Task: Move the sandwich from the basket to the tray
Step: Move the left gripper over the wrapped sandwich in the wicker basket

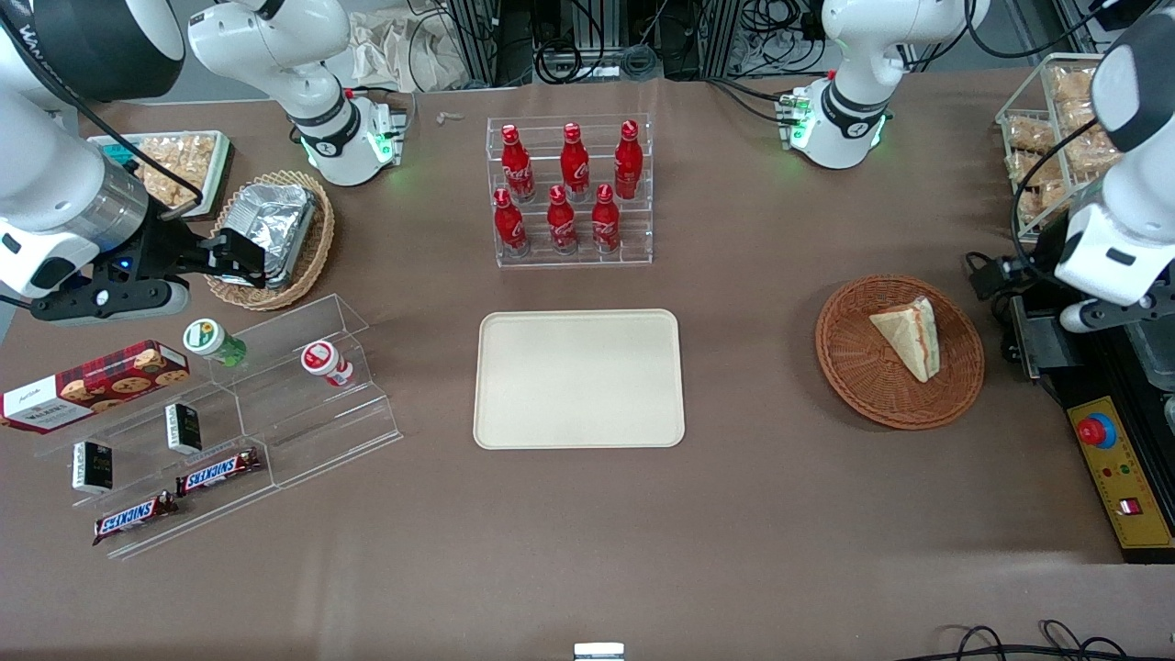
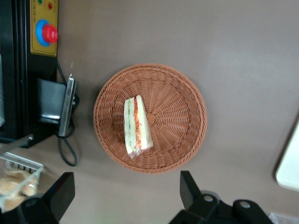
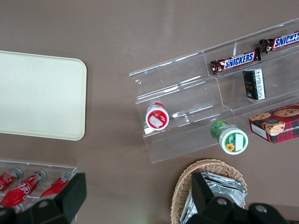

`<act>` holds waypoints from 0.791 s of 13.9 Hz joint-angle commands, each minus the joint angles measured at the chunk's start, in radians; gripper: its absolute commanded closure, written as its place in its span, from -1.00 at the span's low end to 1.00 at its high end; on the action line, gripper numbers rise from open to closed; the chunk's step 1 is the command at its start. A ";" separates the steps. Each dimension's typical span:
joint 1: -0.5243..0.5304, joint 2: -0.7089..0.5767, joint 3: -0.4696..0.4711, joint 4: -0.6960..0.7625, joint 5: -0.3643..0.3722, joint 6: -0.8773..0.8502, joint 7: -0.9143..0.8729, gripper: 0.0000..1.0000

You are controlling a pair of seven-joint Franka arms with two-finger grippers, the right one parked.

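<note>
A clear acrylic rack holding 6 red cola bottles [image 1: 569,188] stands farther from the front camera than the bare cream-beige rectangular plastic tray [image 1: 578,378]. The triangular white-bread sandwich [image 1: 909,338] lies in the round reddish-brown wicker basket [image 1: 858,372], toward the working arm's end. The left arm's gripper [image 2: 125,196] hangs above the table just beside the basket, fingers [image 2: 63,191] spread wide, empty.

- The sandwich [image 1: 908,336] lies in the basket [image 1: 854,367], toward the working arm's end of the table [image 1: 734,532].
- The tray [image 1: 578,378] sits mid-table, well apart.
- The gripper [image 2: 124,193] hangs open above the basket's edge.
</note>
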 commanded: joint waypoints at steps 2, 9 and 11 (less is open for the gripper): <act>0.032 -0.114 -0.006 -0.279 0.013 0.198 -0.158 -1.00; 0.066 -0.068 -0.001 -0.466 0.009 0.433 -0.294 -1.00; 0.065 -0.041 -0.001 -0.488 0.009 0.470 -0.328 -1.00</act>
